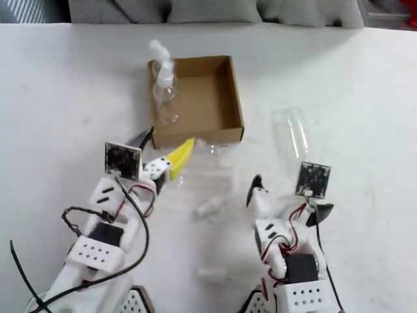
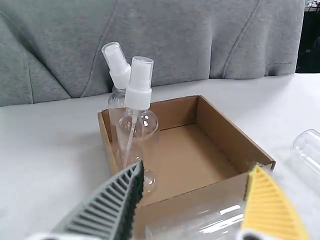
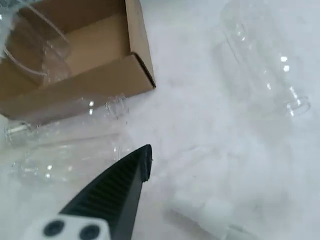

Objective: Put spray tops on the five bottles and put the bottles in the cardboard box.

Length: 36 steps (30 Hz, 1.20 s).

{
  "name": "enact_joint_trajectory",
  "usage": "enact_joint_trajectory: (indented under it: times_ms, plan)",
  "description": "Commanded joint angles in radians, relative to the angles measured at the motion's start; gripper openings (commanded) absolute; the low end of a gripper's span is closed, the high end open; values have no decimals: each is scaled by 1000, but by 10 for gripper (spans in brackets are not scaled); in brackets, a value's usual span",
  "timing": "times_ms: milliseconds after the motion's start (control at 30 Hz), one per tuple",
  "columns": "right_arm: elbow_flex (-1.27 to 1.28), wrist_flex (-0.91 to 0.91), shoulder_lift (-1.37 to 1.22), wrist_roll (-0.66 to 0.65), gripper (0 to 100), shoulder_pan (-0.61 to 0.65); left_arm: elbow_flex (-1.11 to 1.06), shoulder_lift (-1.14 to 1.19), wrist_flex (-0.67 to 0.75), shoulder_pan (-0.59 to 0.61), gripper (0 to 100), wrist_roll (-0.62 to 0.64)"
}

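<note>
**Kid:** Where are the bottles?

**Friend:** Two bottles (image 2: 135,135) with tops on stand in the box (image 1: 236,98), on its left side. One leans on the other. Two bare bottles (image 3: 65,122) lie on the worktop (image 1: 65,85) just in front of the box, side by side. One more lies off to the right.

**Kid:** And the grippers?

**Friend:** The left gripper (image 2: 197,171) is spread wide and has nothing in it. It hangs by the front wall of the box, with a bare bottle low between its two sides. The right gripper (image 3: 142,160) hangs near those two bottles too. I cannot tell if it is spread or closed.

**Kid:** So what comes next?

**Friend:** I think the left one goes for that bare bottle. It should come down with one side on each side of the bottle. It should grab the fat middle, not the thin neck. The bottle is round and slick, so it can roll or slip. Squeeze slowly. Keep off the box wall, or the box may slide.

**Kid:** And the tops?

**Friend:** Loose tops (image 1: 208,208) lie nearer the arms. I think the other arm has to bring one and push it straight down on the neck.
</note>
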State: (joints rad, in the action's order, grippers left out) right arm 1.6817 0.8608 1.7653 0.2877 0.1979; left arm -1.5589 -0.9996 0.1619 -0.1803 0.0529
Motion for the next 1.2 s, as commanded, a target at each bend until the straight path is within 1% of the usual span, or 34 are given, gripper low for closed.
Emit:
enact_joint_trajectory:
  times_ms: [0, 233, 400, 500, 700, 900, 967, 1033, 1167]
  plan:
    - [9, 93, 4, -9, 624, 64, 9, -28, 3, -7, 317, 9]
    - [9, 156, -4, -11, 622, 108, 9, -28, 3, -7, 317, 9]
    - [9, 151, -4, -11, 622, 110, 9, -28, 3, -12, 317, 9]
    - [9, 139, 5, -11, 624, 87, 9, -28, 3, -12, 317, 9]
    - [9, 84, 4, -12, 624, -19, 9, -28, 3, -8, 317, 9]
    - [5, 65, 5, -12, 624, -22, 9, -28, 2, -8, 317, 9]
    - [3, 13, 5, -12, 624, -21, 9, -28, 0, -8, 317, 9]
    - [3, -82, 5, -3, 624, -31, 9, -28, 0, -8, 317, 9]
    - [-11, -209, 8, -3, 623, -96, 9, -28, -3, -7, 317, 9]
